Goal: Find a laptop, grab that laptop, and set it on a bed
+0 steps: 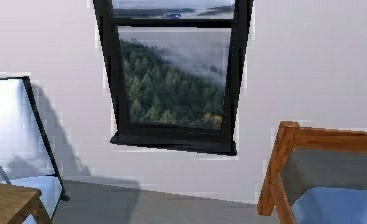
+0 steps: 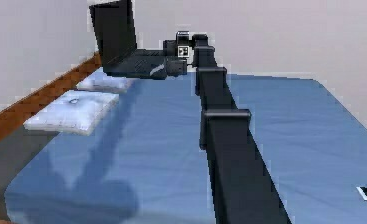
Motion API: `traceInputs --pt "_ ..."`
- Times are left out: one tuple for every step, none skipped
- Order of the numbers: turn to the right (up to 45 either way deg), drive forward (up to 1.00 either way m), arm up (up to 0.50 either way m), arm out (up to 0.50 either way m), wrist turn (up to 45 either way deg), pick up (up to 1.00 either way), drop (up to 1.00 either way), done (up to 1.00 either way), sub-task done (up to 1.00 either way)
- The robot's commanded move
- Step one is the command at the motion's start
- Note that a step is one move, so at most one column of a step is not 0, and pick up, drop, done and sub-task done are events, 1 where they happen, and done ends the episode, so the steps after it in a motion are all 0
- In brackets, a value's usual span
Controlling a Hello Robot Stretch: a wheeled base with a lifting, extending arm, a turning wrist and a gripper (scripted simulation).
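Over far side of bed [image 2: 301, 120], open laptop [image 2: 123, 48] shows just left of gripper [image 2: 171, 68], screen upright, near pillows [image 2: 76, 112]. We cannot tell gripper's state, nor whether it holds laptop or laptop rests on bed. Our guess: bed lies straight below, so lower.

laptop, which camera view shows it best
The arm side view: the dark laptop, lid up, shows whole at the gripper, with the blue bed below and the pillows nearby. Whether it rests on the bed cannot be told. The forward view faces a wall with a window.
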Motion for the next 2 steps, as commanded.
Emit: traceInputs --pt "0.0 0.0 -0.14 0.0 0.0 0.0 0.0 0.0 0.0" --pt "0.0 0.0 -0.32 0.0 0.0 0.0 0.0 0.0 0.0"
